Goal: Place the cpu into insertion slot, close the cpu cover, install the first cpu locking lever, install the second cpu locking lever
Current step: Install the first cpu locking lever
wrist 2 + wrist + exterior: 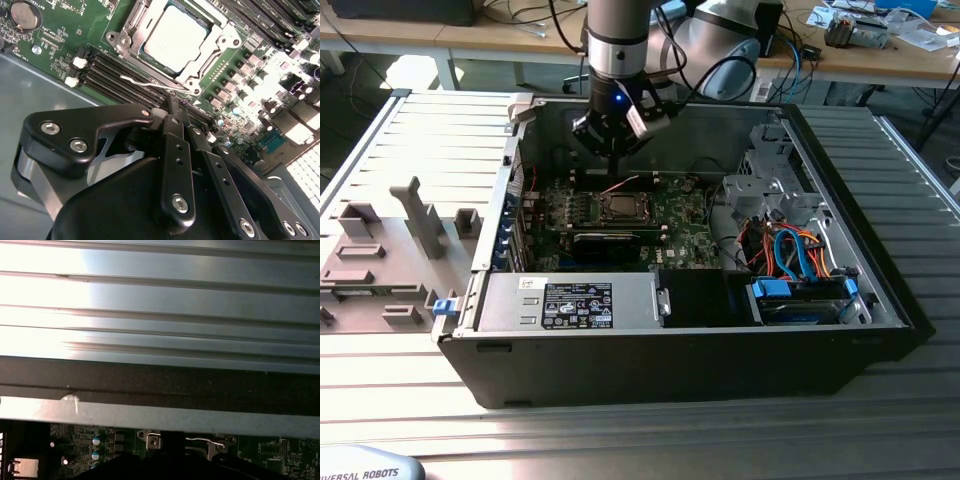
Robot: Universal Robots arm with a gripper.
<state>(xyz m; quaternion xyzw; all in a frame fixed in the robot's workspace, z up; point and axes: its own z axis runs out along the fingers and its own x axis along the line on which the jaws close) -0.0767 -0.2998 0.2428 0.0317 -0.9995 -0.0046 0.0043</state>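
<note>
Tool [176, 111] fingers [175, 150] we see drawn narrow together, gripping nothing, poised just above a thin locking lever [150, 83] on the green motherboard [65, 45], and beyond it the cpu [175, 34] sits in its socket under the closed cpu cover [210, 52].

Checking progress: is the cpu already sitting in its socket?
Yes. In the second wrist view the cpu lies flat in the socket, framed by the cpu cover.

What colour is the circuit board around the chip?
Green, clearest in the second wrist view: the circuit board around the chip.
</note>
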